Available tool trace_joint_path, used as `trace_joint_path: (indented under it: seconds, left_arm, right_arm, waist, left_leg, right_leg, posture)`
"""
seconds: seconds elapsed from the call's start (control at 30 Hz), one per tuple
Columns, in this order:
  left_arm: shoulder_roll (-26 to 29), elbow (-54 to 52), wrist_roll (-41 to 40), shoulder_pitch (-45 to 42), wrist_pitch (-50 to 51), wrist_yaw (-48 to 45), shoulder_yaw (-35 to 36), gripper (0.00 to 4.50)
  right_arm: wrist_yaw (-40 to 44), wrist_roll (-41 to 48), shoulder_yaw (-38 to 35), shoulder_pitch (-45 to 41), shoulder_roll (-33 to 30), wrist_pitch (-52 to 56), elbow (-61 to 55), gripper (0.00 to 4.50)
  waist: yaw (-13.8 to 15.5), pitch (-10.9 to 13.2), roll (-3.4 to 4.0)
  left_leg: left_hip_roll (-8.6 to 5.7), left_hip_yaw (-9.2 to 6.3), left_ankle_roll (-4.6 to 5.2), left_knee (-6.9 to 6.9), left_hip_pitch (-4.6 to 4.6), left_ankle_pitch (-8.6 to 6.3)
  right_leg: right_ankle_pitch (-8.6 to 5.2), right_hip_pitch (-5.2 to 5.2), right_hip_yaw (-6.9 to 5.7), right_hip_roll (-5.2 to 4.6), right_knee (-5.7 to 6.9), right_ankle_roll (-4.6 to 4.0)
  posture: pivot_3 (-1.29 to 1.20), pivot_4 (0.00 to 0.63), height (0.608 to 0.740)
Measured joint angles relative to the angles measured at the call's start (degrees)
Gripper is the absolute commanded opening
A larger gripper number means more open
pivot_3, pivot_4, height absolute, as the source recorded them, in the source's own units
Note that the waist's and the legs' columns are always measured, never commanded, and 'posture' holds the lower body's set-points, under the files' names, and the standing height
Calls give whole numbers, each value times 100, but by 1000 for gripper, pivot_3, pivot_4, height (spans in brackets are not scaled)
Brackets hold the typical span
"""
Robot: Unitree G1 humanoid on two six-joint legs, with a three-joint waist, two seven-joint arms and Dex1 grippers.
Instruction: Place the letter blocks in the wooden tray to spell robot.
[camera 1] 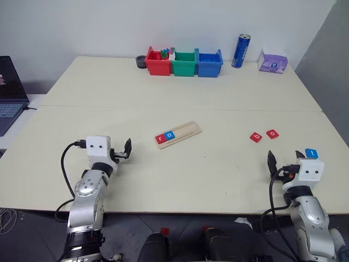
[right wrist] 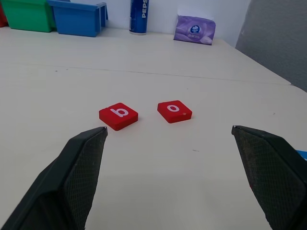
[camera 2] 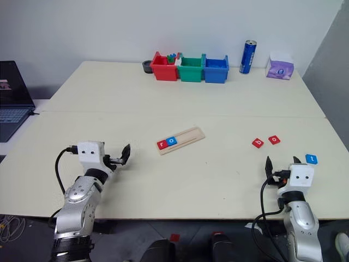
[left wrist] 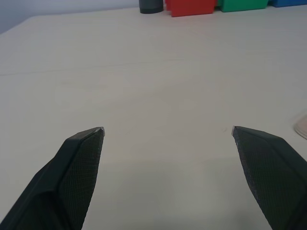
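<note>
Overhead, tray [camera 1: 179, 134] holding r, o, wrist-level, b [right wrist: 118, 115], both pincers [left wrist: 168, 132] [right wrist: 169, 129] released

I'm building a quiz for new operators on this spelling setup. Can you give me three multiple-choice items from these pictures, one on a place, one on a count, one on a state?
1. Where is the blue t block?
A. in the wooden tray
B. on the table by the right gripper
C. in the green bin

2. How many letter blocks lie in the wooden tray?
A. two
B. four
C. none

3. How is the right gripper?
A. shut on the b block
B. shut, empty
C. open, empty

Key: 1 B, it lies beside that gripper; 2 A, red r and blue o; 3 C, its fingers stand wide apart short of the red b.
</note>
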Motion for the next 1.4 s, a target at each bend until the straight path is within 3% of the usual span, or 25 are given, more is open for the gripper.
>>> trace_joint_path:
  seconds: [0.67, 1.03, 1.17, 1.4]
  left_arm:
    - [71, -33, 210, -8, -629, 56, 30, 4500]
    - [148, 530, 355, -154, -743, -168, -78, 4500]
    - [335, 762, -2, -335, -913, -1010, -116, 4500]
    - [889, 1473, -290, -1267, -735, -2663, -724, 4500]
  right_arm:
    - [-3, -76, 76, 179, 135, -6, -1, 4421]
    - [247, 52, 78, 292, 60, 162, -281, 4421]
    - [786, 663, 278, 483, -192, 828, -928, 4421]
    - [2191, 2027, 1168, 164, -1826, 2686, -2791, 4421]
  waist:
    - [0, 0, 0]
    - [0, 0, 1]
    - [-1, 1, 3]
    - [-4, 3, 0]
  left_leg:
    - [0, 0, 0, 0, 0, 0]
    - [-1, 1, 0, 0, 0, 0]
    - [1, 0, 0, 0, 0, 0]
    - [-4, 0, 1, 5, -2, 1]
  right_leg:
    - [-1, 0, 2, 0, -1, 0]
    - [-2, 0, 0, 2, -1, 3]
    - [-1, 0, -1, 4, -1, 1]
    - [-15, 4, -10, 10, -3, 25]
  posture:
    - [0, 150, 740]
    - [0, 150, 740]
    - [0, 150, 740]
    - [0, 150, 740]
